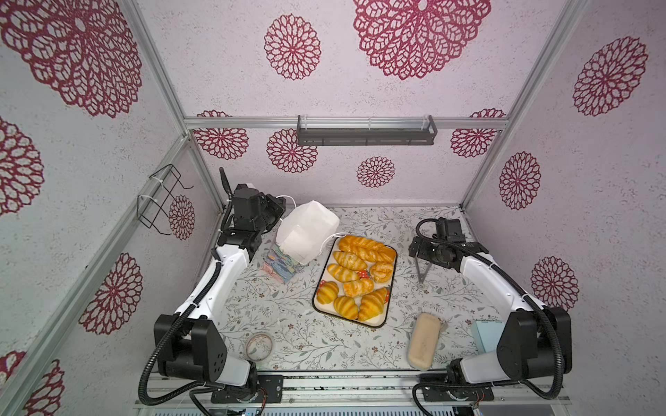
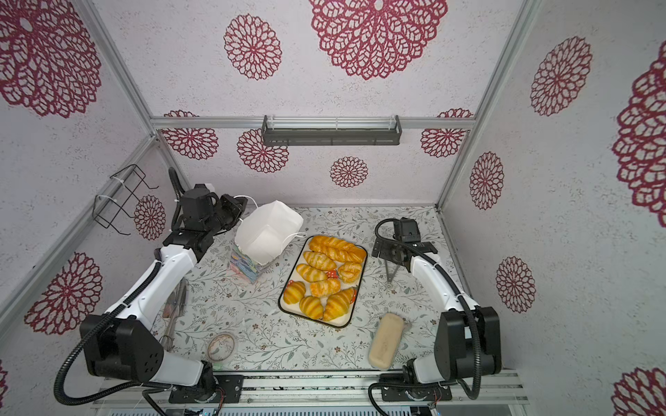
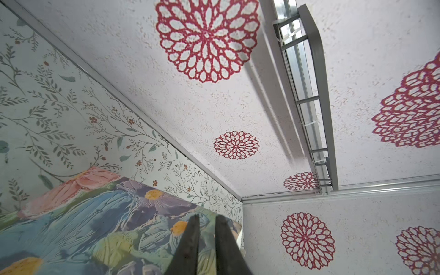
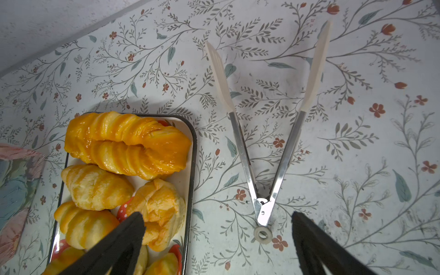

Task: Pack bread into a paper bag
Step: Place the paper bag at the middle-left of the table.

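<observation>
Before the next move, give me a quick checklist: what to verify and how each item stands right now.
1. The paper bag has its mouth open: ok, though it leans right; its white inside shows from above.
2. The left fingers grip the bag: cannot tell; nearly closed by its flowered wall, contact hidden.
3. The right fingers are open: ok, spread wide.
4. The tongs are free to grasp: ok, lying spread beside the tray, untouched.
5. The bread is ready: ok, on the tray, none seen in the bag.

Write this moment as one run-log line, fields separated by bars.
left claw: narrow gap, at bag rim, grip unclear | right claw: open above tongs | bread: on tray | bag: leaning right, mouth open
</observation>
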Robot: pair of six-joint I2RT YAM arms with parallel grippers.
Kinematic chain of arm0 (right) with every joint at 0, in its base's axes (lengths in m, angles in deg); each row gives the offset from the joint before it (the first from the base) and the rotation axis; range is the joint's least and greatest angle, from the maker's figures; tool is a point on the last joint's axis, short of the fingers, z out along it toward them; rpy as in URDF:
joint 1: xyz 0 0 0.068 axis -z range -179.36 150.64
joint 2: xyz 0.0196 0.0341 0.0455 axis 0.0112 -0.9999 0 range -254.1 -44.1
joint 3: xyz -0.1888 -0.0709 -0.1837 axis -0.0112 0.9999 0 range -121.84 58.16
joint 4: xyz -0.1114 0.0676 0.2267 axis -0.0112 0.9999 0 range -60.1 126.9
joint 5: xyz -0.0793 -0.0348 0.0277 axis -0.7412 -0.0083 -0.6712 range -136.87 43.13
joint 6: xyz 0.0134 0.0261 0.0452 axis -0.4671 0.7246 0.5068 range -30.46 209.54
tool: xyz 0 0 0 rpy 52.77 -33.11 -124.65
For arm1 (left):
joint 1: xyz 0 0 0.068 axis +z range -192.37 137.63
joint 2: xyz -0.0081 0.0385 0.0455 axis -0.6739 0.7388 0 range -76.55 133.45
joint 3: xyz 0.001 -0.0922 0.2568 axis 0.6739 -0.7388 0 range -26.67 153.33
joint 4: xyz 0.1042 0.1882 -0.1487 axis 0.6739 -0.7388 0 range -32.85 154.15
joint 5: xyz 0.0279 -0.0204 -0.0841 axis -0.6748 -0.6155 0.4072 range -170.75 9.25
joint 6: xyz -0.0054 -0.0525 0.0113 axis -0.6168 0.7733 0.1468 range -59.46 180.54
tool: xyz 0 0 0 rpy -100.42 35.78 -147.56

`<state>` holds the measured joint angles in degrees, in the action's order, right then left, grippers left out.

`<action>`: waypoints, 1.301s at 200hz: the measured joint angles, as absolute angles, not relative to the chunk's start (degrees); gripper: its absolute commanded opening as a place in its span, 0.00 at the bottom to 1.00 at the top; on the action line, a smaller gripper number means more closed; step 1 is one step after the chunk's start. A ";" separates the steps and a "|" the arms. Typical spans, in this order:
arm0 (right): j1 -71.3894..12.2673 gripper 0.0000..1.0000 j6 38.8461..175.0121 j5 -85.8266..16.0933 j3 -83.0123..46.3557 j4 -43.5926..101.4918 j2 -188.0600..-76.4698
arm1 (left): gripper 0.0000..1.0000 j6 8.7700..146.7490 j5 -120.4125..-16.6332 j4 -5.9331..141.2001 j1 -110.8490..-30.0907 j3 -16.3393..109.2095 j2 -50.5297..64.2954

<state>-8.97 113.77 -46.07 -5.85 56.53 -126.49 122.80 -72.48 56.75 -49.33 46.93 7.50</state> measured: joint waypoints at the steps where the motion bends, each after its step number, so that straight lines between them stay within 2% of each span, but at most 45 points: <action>1: -9.07 0.99 113.77 -45.96 -5.93 56.56 -126.49 | 0.19 122.89 -72.54 56.84 -49.31 46.74 7.42; 69: -19.54 0.99 116.26 -37.39 -11.05 54.96 -127.85 | 0.27 124.77 -73.97 58.65 -44.02 41.27 4.05; 85: -22.47 0.99 116.85 -36.08 -13.41 54.24 -130.12 | 0.33 125.09 -73.68 58.76 -42.49 40.42 3.48; 120: -27.48 0.99 118.12 -34.44 -18.96 53.39 -137.51 | 0.59 124.44 -72.44 58.37 -41.16 40.22 3.46; 197: -34.43 0.99 119.30 -31.27 -40.18 53.93 -156.74 | 0.75 121.75 -68.46 54.72 -36.87 38.96 2.59; 260: -38.19 0.99 119.17 -29.94 -54.65 57.50 -164.46 | 0.90 115.52 -70.38 44.64 -36.17 39.20 -3.05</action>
